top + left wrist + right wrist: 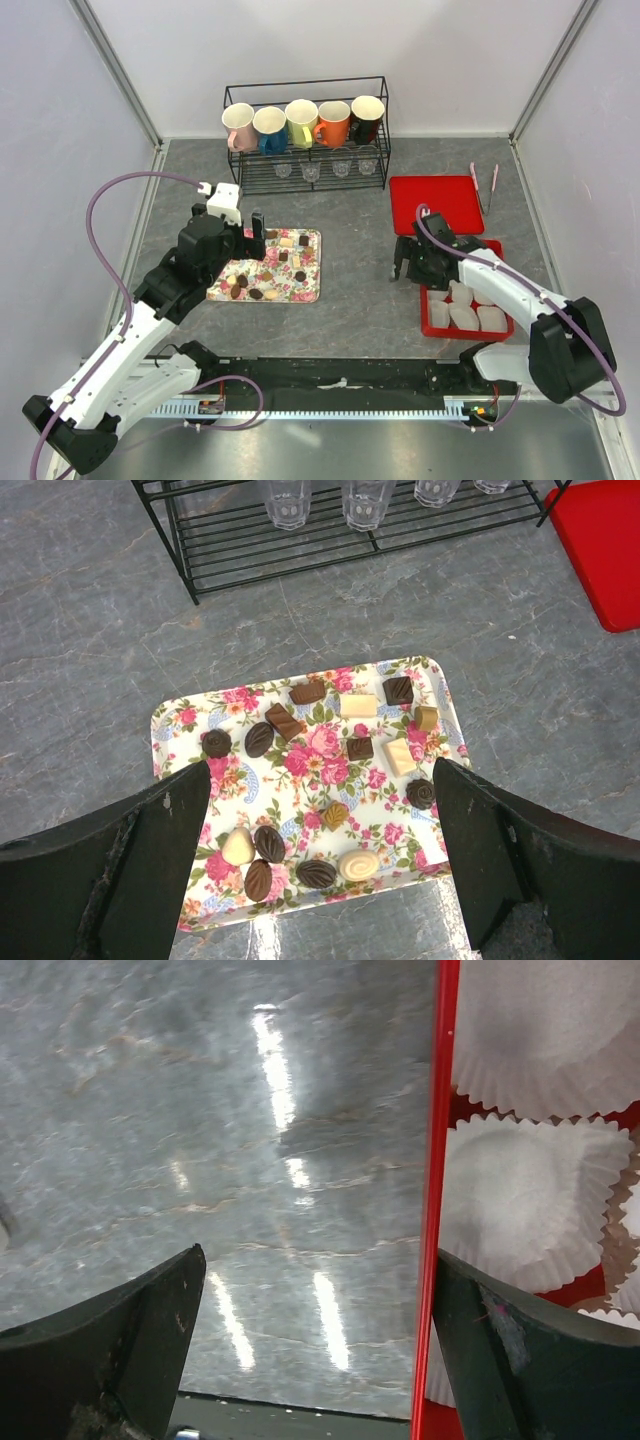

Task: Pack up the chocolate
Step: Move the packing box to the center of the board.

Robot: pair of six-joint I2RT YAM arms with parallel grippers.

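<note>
A grey, marble-veined table top (360, 290) forms the floor of a small booth. Plain white panels close it on three sides: a back wall (330, 50), a left wall (50, 130) and a right wall (600, 130). Aluminium frame posts (113, 60) stand in the two far corners, where the panels meet. A black wire shelf rack (300, 84) sits at the table's far edge, near its middle. The light is even and the shadows soft. In the right wrist view, bright white streaks of glare (280, 1090) lie on the glossy surface.
</note>
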